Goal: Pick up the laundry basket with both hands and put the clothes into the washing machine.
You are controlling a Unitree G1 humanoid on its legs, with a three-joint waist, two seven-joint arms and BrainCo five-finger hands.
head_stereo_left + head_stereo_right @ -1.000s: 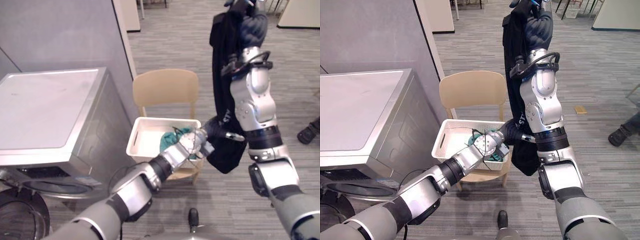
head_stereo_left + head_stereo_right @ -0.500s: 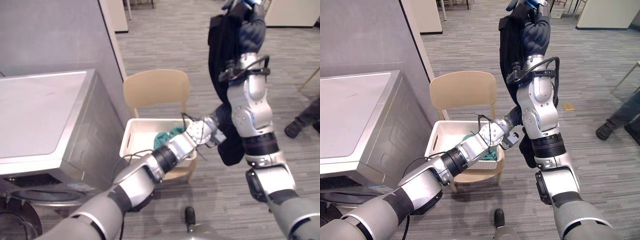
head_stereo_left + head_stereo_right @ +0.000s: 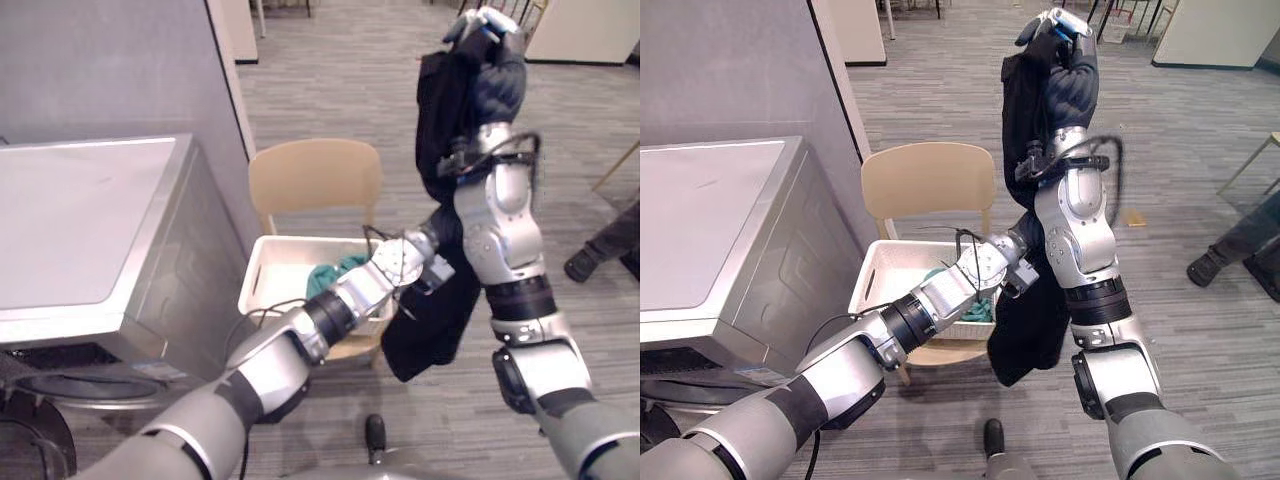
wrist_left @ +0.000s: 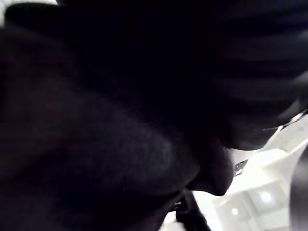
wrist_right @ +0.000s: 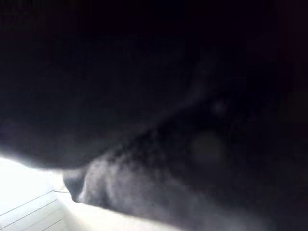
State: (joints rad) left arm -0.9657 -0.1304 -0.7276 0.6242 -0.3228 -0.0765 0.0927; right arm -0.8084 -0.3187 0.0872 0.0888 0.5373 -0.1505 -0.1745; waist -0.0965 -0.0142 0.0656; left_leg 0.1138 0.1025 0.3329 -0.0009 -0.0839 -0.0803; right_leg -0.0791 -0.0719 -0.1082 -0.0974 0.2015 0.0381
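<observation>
Our right hand (image 3: 1064, 35) grips the black garment (image 3: 1028, 320) high above the laundry basket (image 3: 870, 282). Our left hand (image 3: 996, 265) is buried in the cloth just beside the basket, and we cannot tell if it grips. We should bunch up the dangling end before turning to the washing machine (image 3: 720, 220) next to the basket.

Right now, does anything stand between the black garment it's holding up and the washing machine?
The white basket on the chair sits between the black garment, hanging from the right hand, and the washing machine; passing in front looks possible.
</observation>
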